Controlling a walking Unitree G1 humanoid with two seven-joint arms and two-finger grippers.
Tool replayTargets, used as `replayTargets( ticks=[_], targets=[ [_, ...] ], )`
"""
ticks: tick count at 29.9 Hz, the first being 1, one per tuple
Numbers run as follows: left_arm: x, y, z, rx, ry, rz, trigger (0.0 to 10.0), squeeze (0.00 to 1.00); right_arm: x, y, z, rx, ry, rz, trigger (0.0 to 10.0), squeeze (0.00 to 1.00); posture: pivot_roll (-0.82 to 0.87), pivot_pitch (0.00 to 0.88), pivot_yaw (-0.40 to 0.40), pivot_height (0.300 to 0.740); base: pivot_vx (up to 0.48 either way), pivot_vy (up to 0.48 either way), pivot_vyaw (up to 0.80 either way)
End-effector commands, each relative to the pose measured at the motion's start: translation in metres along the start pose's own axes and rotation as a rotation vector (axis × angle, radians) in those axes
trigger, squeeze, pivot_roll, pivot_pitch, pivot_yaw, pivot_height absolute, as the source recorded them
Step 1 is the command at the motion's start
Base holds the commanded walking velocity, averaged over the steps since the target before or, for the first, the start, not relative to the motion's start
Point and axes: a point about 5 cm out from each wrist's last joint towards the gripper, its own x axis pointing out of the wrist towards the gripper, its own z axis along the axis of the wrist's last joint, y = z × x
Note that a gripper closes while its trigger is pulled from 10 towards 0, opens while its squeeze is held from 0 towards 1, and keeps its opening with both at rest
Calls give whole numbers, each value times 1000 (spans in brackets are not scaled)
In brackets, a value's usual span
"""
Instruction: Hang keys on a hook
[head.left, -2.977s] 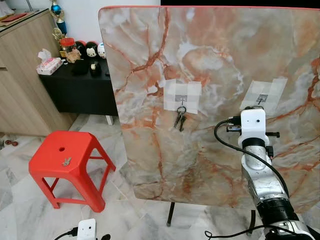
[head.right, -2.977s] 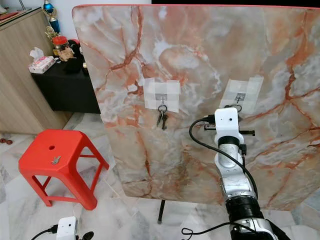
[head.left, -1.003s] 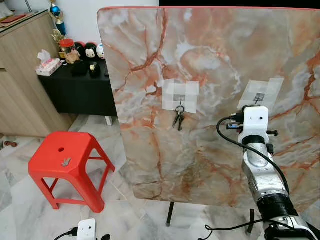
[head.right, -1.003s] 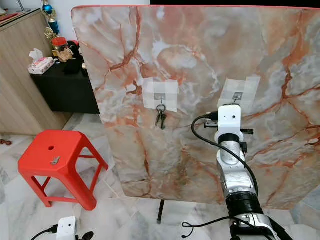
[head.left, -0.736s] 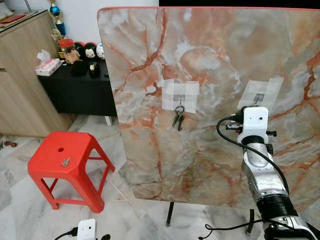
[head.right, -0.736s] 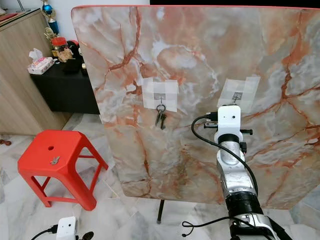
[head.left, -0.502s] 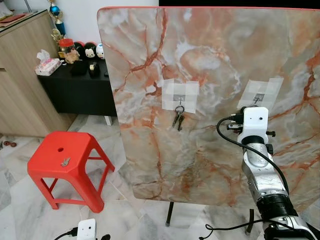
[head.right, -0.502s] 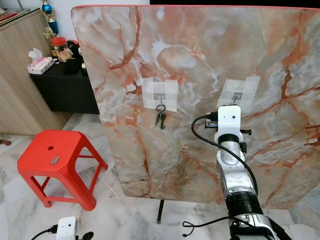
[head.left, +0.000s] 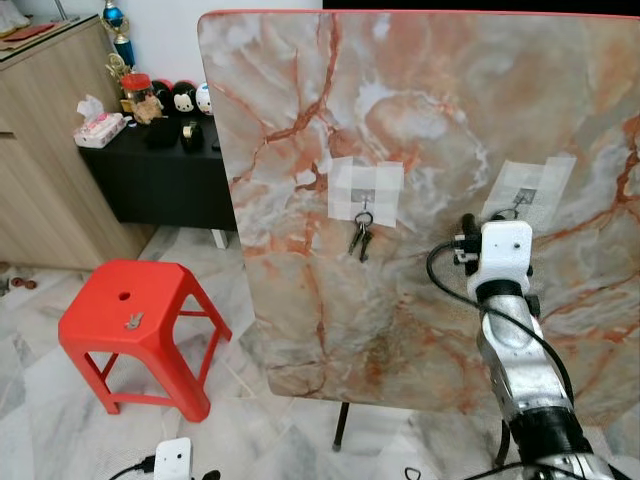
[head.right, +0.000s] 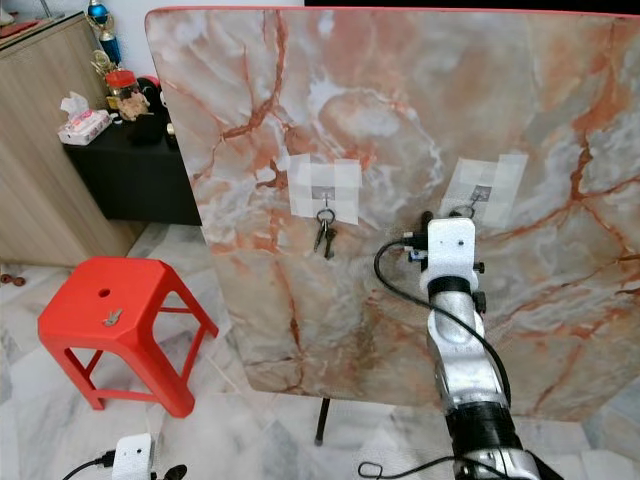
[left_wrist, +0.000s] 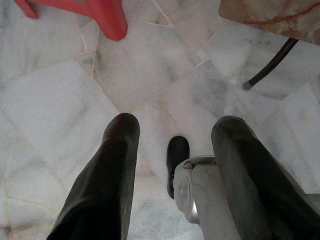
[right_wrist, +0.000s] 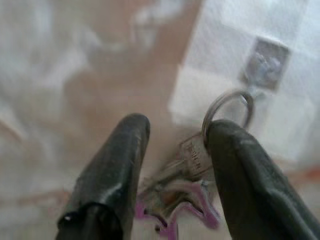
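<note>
A bunch of silver keys on a metal ring (right_wrist: 200, 150) hangs between the spread fingers of the right gripper (right_wrist: 172, 150), its ring at the small taped hook (right_wrist: 265, 62) on the upright marble-patterned board (head.left: 420, 120). The left gripper (left_wrist: 175, 165), fingers wide, hangs over the floor.

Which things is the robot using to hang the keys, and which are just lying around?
For the job:
keys
taped hook
right gripper
marble board

Just lying about:
red stool
tissue pack
other keys, already hung
left gripper, idle
</note>
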Motion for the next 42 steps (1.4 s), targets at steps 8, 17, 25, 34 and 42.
replayTargets(
  ticks=[8, 17, 25, 34, 42],
  targets=[
    [-2, 4, -6, 1, 21, 3, 10000, 0, -26, -6, -28, 13, 119, 14, 10000, 0, 81, 0, 3, 740, 0, 0, 0],
    [-1, 4, -5, 19, 26, 1, 10000, 0, -62, 2, -120, 150, 581, 19, 10000, 0, 59, 0, 6, 740, 0, 0, 0],
    [-1, 4, -5, 10, 25, 10, 10000, 0, -118, 5, -169, 212, 910, 14, 10000, 0, 79, 0, 6, 740, 0, 0, 0],
    [-2, 11, -5, 29, 33, 16, 10000, 0, -179, 19, -196, 172, 1152, 50, 10000, 0, 86, 0, 30, 740, 0, 0, 0],
    [-4, 14, -10, 39, 44, 21, 10000, 0, -197, 24, -201, 182, 1199, 118, 10000, 0, 67, 0, 34, 740, 0, 0, 0]
  ],
)
